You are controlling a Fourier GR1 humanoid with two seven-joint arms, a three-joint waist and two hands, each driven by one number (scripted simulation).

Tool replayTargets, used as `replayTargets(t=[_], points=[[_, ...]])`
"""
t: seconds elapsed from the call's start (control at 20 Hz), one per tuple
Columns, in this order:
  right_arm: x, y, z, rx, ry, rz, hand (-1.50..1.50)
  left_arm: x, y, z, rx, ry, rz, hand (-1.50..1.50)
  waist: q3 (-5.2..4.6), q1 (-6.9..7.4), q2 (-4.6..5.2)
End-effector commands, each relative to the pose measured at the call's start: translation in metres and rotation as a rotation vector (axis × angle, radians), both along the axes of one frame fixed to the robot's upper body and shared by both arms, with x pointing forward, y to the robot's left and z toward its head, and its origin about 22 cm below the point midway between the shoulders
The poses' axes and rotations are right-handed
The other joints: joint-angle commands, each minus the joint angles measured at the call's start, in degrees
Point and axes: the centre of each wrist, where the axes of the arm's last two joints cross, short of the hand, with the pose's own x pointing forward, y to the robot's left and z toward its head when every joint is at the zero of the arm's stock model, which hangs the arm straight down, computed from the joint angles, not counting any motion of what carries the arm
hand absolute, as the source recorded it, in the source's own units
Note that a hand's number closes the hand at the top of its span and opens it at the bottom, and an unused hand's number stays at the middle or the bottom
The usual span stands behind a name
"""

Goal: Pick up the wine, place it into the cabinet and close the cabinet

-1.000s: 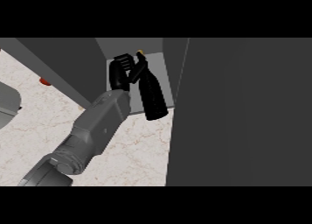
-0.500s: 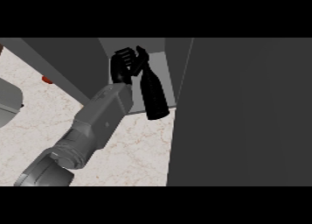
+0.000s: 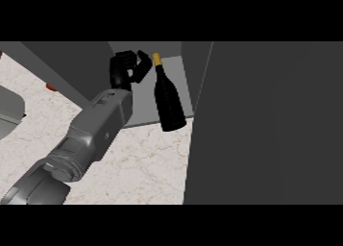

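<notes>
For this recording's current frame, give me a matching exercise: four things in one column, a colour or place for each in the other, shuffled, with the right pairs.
Things:
1. dark wine bottle with a yellow top
2. black left hand
3. grey cabinet door
4. pale marbled countertop

Descriptions:
A. fills the view's right side
B. lies below the forearm, veined and light
C. lies in the cabinet opening, base near the shelf edge
D. beside the bottle's neck, fingers curled

Pairs: 1-C, 2-D, 3-A, 4-B

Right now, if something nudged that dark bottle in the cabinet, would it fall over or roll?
The wine bottle is tall and narrow with a slim gold-topped neck, but it already lies on its side. Being round, it would likely roll. The robot hand beside its neck looks apart from it.
</notes>
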Motion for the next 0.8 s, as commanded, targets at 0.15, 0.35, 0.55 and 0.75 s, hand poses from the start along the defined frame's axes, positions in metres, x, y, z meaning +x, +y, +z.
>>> replayTargets(t=[0.15,0.35,0.55,0.75], points=[[-0.006,-0.003,0.001,0.018,-0.023,0.020,-1.50,-0.004,0.021,-0.011,0.195,0.003,0.104,1.50,-0.02,-0.85,0.56],[-0.002,-0.001,0.001,-0.004,-0.002,0.025,-1.50,-0.004,0.020,-0.011,0.195,0.045,0.129,1.50,-0.14,-0.91,0.57],[-0.006,-0.001,0.002,0.002,-0.031,0.028,-1.50,-0.006,0.045,-0.018,0.262,0.059,0.147,1.50,-0.11,-0.65,0.58],[-0.003,0.001,0.001,0.001,-0.025,0.031,-1.50,-0.005,0.044,-0.015,0.220,0.061,0.079,-1.50,-0.26,-0.64,0.83]])
